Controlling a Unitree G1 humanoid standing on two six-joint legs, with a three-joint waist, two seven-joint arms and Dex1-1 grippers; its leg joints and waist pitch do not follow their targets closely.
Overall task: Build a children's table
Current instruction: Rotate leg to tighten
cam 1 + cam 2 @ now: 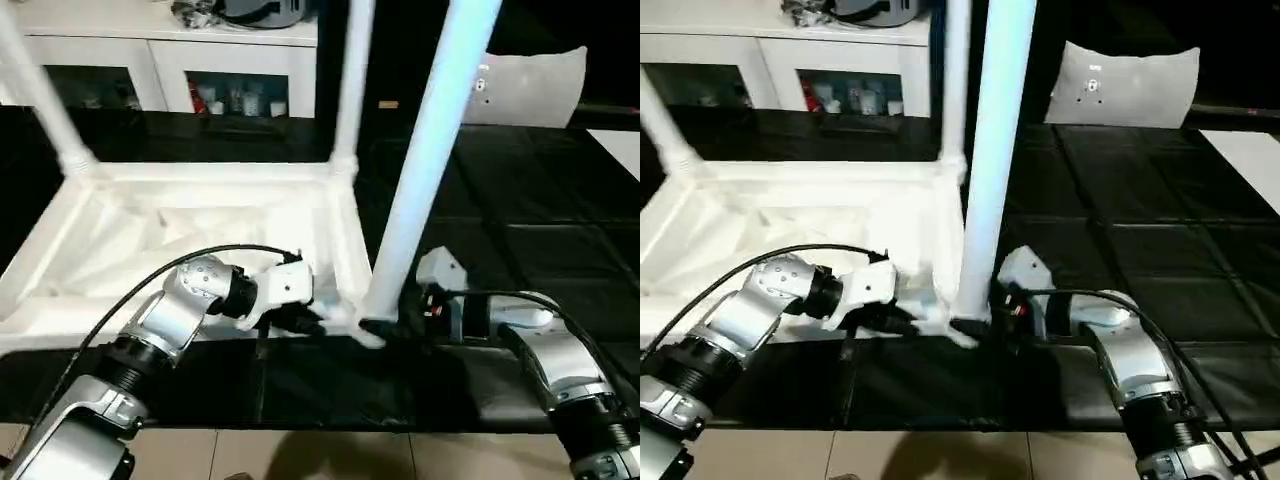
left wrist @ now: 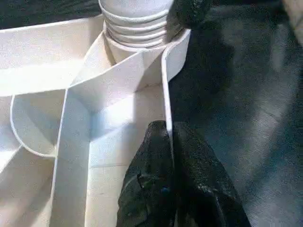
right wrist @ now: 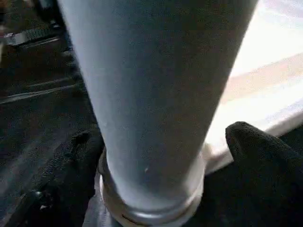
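- Nearest the head camera, two silver forearms reach over the black floor mat to the near right corner of an upturned white table top.
- The left gripper is pressed together on the thin side wall of the top, one black finger on each face, close to the corner socket.
- The right gripper stands spread wide around the flared foot of the near leg, a finger on either side; contact cannot be confirmed.
- That leg stands upright in the corner socket; two more legs rise from the far corners.
- Judged from its thin ribbed moulding, the plastic is light, stiff and smooth, likely slippery. The best hold is low on the leg by the flare, with the rim pinched to steady the top.
- The left wrist view shows the ridged rings of the leg end at the socket mouth, so it may not be fully seated; the head views hide this.
- The head views add a white cabinet behind.
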